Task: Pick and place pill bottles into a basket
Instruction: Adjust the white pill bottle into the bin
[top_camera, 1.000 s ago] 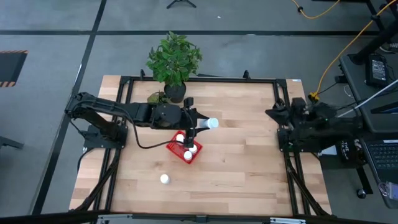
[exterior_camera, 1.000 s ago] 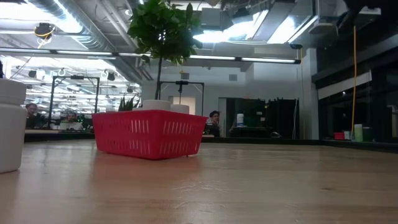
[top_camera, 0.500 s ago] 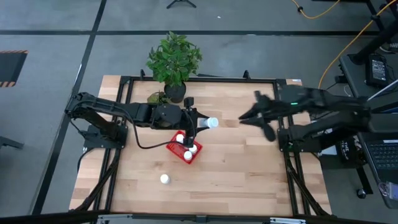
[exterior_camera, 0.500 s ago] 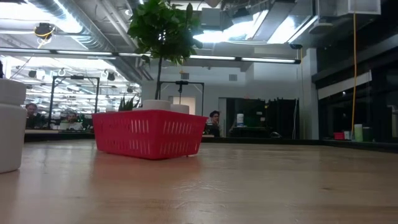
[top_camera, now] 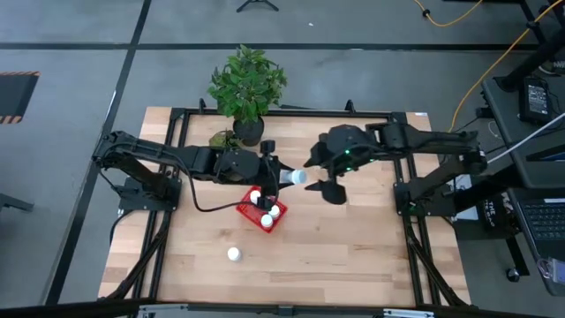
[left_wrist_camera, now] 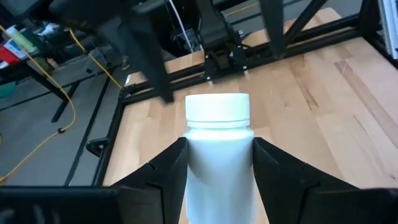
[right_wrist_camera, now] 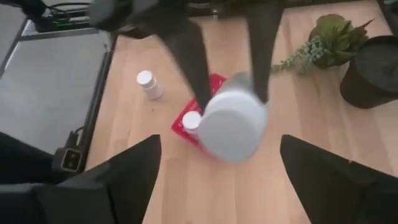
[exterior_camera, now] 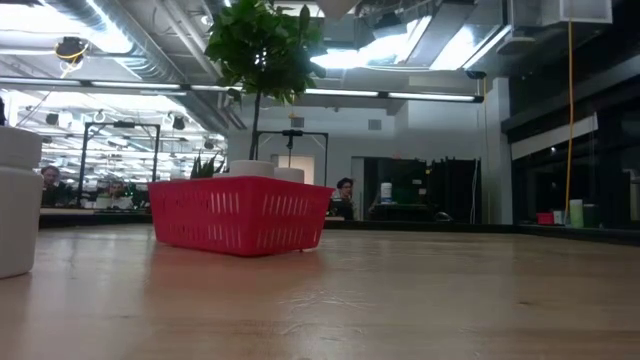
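High view: my left gripper (top_camera: 281,179) is clamped on a pill bottle (top_camera: 297,177) held sideways, high over the counter, beyond and to the right of the red basket (top_camera: 247,208), cap pointing at my right arm. My right gripper (top_camera: 320,173) sits just beside that cap, its fingers spread wide and holding nothing. White caps (top_camera: 267,215) show inside the basket; one loose bottle (top_camera: 233,254) stands on the counter (top_camera: 353,238) nearer the front edge, well apart from the basket.

Low view: the basket (exterior_camera: 240,215) sits on the counter with two caps (exterior_camera: 252,168) rising over its rim; a bottle (exterior_camera: 20,200) looms large at the edge, cut off. Neither arm is visible here.

Left wrist view: my fingers (left_wrist_camera: 171,168) press both flanks of the bottle (left_wrist_camera: 218,149) below its ribbed cap.

Right wrist view: my spread fingers (right_wrist_camera: 134,171) frame the bottle's round cap end (right_wrist_camera: 232,124), blurred; basket and loose bottle (right_wrist_camera: 148,83) beyond.

Handling: I judge the bottle light, rigid, smooth plastic; it could slip or roll. Best hold is across the body, below the cap.

Hidden: the count of bottles inside the basket is unclear; my left arm covers part of it.
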`<state>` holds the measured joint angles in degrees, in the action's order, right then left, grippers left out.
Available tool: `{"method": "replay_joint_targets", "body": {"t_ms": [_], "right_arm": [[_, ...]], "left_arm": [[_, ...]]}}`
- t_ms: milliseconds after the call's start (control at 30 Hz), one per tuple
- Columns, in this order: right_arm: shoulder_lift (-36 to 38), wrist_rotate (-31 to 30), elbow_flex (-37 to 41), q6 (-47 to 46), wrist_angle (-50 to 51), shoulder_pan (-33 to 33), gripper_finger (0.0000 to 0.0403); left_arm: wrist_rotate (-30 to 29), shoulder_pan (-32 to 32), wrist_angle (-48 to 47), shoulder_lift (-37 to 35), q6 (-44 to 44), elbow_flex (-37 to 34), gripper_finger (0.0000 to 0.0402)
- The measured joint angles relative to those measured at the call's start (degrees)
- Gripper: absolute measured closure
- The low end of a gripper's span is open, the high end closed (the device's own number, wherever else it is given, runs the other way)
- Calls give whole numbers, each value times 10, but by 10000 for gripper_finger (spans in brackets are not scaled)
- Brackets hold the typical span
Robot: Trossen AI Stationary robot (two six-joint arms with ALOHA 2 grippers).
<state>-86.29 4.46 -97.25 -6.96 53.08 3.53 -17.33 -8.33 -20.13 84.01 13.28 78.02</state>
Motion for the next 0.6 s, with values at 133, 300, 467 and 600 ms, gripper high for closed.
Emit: {"method": "replay_joint_targets", "body": {"t_ms": [133, 300, 467, 600], "right_arm": [[-30, -3, -24, 0, -1, 0, 69], [-49, -3, -28, 0, 1, 0, 68], [-51, -3, -28, -3, -1, 0, 68], [-51, -3, -28, -18, -5, 0, 85]], "left_arm": [[4, -5, 1, 0, 14, 0, 240], [5, -7, 11, 0, 15, 0, 240], [5, -7, 25, 0, 15, 0, 240], [5, -7, 24, 0, 15, 0, 240]]}}
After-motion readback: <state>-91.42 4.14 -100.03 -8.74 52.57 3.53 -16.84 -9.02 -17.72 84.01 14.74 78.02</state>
